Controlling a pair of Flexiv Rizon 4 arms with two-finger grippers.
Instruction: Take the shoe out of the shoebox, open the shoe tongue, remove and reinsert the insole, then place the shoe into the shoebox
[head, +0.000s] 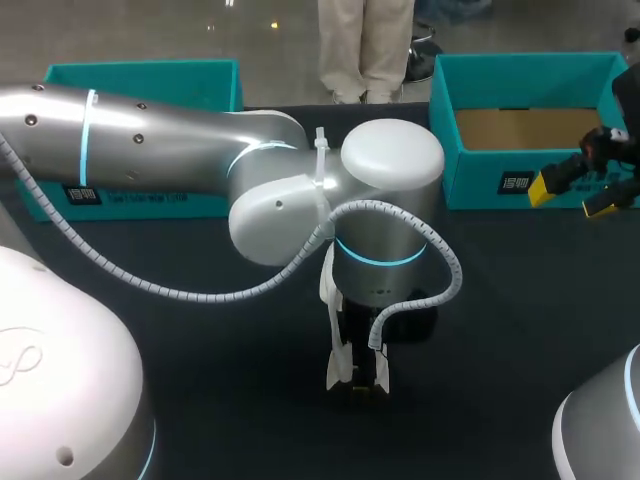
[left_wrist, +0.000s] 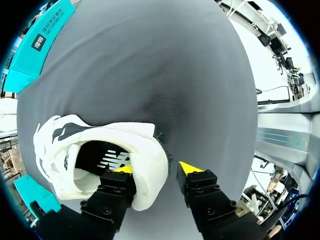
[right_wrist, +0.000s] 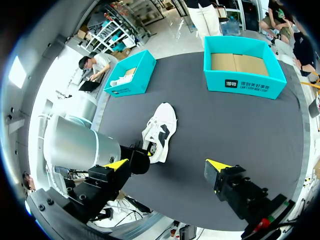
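The white shoe (right_wrist: 161, 130) lies on the table (right_wrist: 240, 130) outside the shoebox (head: 475, 180), hidden in the head view by the left arm (head: 150, 140). The left hand (left_wrist: 156, 168) straddles its heel collar, outer finger not touching. The right hand (right_wrist: 167, 165) hangs wide, empty.

Reaches in from the left with the left arm (head: 150, 150), bent at the elbow near the middle, wrist (head: 385, 200) aimed straight down. Holds the left end effector (left_wrist: 157, 169) low over the bench (head: 500, 300), yellow-tipped fingers (left_wrist: 190, 168) parted. Hangs the right end effector (head: 575, 195) higher at the far right, angled down, fingers spread wide apart.
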